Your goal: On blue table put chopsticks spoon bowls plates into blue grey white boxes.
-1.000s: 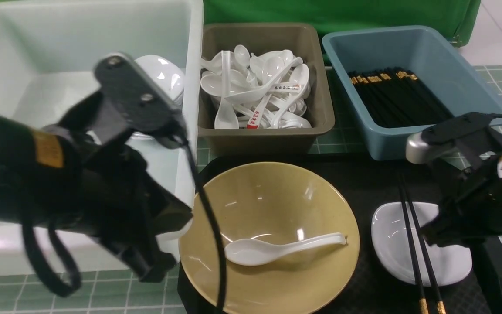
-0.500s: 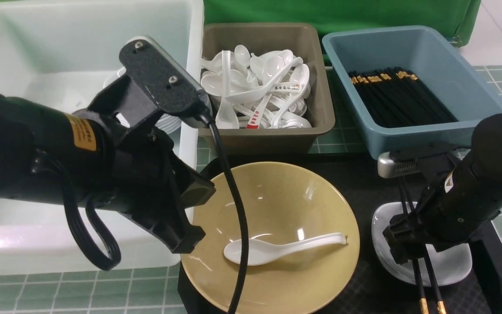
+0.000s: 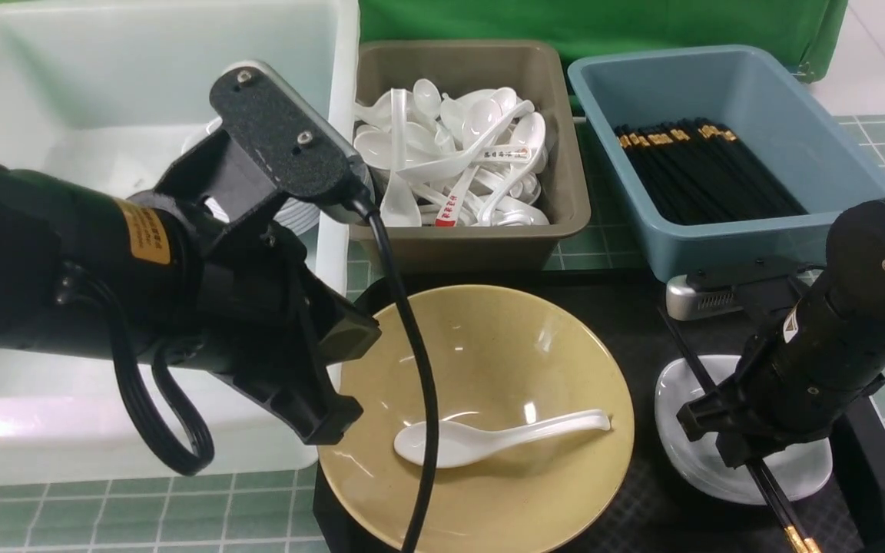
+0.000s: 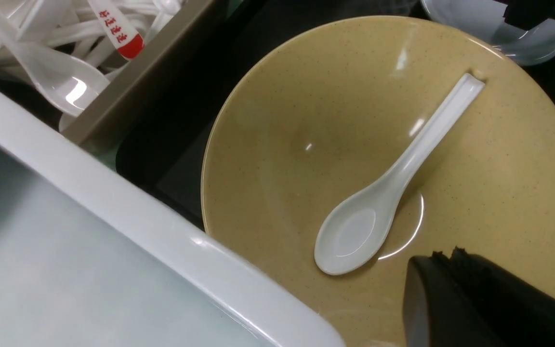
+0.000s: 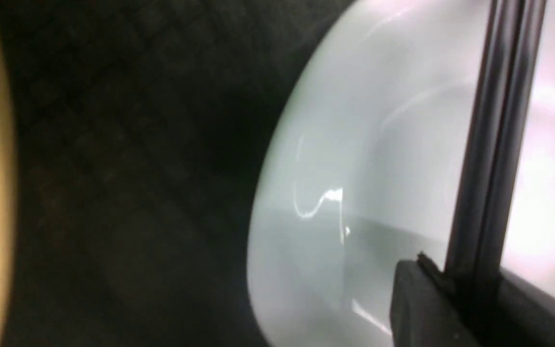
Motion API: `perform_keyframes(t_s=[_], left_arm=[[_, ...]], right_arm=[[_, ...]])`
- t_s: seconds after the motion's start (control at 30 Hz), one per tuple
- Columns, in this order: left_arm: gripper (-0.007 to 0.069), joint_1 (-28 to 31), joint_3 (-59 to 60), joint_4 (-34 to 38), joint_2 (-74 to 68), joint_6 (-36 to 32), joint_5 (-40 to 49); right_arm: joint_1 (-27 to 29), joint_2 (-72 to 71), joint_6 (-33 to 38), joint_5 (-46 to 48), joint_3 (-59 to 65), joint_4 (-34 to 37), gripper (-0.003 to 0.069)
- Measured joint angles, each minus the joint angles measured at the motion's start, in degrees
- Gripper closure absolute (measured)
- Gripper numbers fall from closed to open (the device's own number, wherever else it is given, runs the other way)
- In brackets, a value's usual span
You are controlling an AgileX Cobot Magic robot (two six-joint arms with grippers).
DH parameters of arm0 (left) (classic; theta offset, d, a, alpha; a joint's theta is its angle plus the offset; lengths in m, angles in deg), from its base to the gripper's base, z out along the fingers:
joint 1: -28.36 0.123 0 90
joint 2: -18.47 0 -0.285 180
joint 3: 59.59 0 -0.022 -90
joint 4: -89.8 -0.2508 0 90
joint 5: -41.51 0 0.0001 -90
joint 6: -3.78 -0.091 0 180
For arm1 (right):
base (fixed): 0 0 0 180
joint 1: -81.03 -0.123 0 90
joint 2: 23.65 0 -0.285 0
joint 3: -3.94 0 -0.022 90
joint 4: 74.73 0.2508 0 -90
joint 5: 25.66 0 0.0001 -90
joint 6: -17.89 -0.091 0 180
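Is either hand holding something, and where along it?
Right hand: the two chopsticks, pinched along their plain black shafts, away from the gold-banded ends. Left hand: nothing.

We see 2 black chopsticks (image 3: 777, 491) with gold bands, a mustard-yellow bowl (image 3: 504, 346) with fine specks, and green table tiles (image 3: 197, 511) gridded in white.

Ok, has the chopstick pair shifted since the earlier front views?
Yes. The chopsticks lie at a steeper slant across the white dish, gold ends further to the right, black ends further left, below the blue box.
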Motion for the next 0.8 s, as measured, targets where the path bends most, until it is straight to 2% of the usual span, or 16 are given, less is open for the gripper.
perform_keyframes(t_s=[0.17,0.3,0.43,0.67,0.8], left_arm=[[0.0636,0.0,0.0,0.0,0.0,1.1,-1.0],[0.0636,0.0,-0.1,0.1,-2.1,4.7,-7.9],[0.0636,0.0,-1.0,1.1,-7.1,6.0,-16.4],[0.0636,2.4,-14.6,3.1,-18.1,6.0,-19.3],[0.0636,4.5,-23.4,3.1,-23.2,6.1,-19.3]], right_arm=[[0.0,-5.7,1.1,3.2,-1.5,0.0,0.0501],[0.0,-9.2,3.7,7.8,-8.5,-0.3,0.0501],[0.0,-8.6,4.1,8.4,-17.7,-2.4,0.0501],[2.7,-1.2,4.5,7.0,-32.7,-4.2,0.0501],[7.1,7.2,3.1,4.0,-42.7,-4.7,0.0501]])
